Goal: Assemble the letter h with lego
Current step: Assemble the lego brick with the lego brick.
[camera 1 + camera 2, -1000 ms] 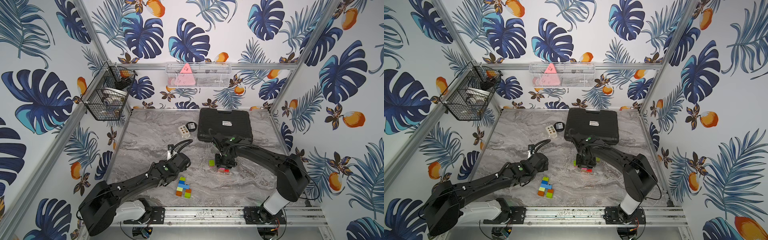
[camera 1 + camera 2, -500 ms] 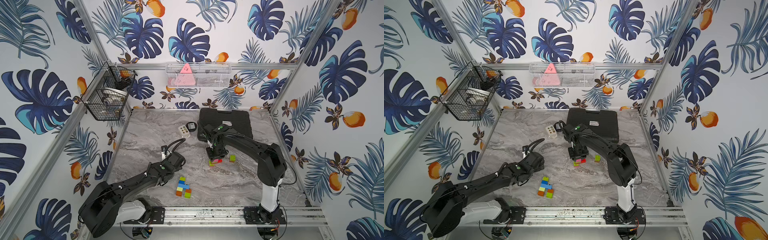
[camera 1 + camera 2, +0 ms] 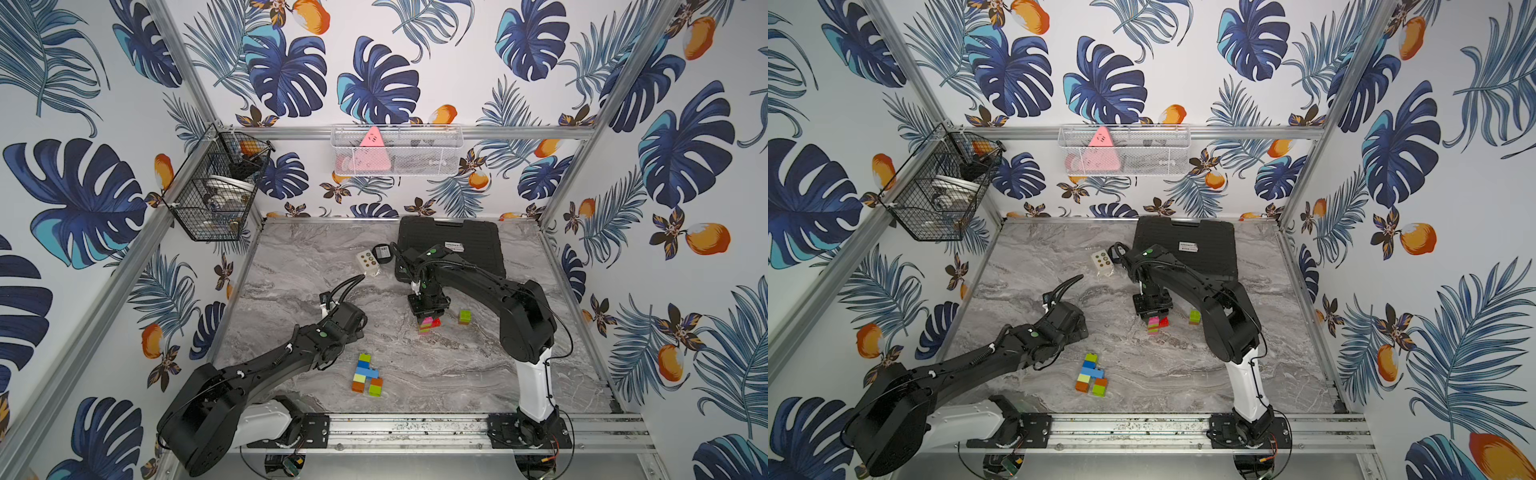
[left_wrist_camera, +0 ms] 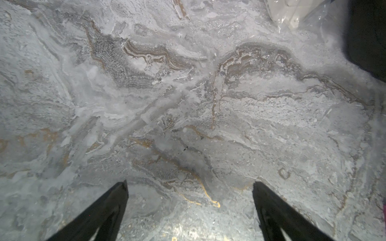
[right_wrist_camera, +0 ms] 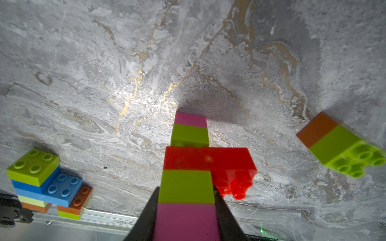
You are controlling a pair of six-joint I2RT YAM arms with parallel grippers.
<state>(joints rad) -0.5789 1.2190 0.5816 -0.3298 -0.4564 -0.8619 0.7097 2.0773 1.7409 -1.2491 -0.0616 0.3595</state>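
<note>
The right tool (image 5: 186, 188) is closed on a brick stack (image 5: 188, 158), its two dark fingers (image 5: 150, 210) pressing the sides of the stack's pink and lime-green end. Reading away from the tool, the stack runs pink, lime green, a longer red brick that juts out to one side with its studs showing, lime green again, then pink at the far tip. In both top views the stack hangs straight below the tool, right of the middle of the marbled surface (image 3: 478, 374); its lower tip is at or just above the surface, and whether it touches cannot be told. Just to the right of it, apart from it, a loose pair (image 3: 465, 316) of one lime-green and one orange brick lies on the surface. Nearer the front edge and left of the stack sits a built cluster (image 3: 366, 375) of lime-green, blue, light-blue and orange bricks. The left tool (image 4: 190, 183) is spread wide and holds nothing, with only bare surface between its fingers; it hangs left of the middle, beyond the cluster and well apart from the stack. At the far side lie a black case (image 3: 451, 245) and, left of it, a white card (image 3: 367, 261) with coloured dots.
</note>
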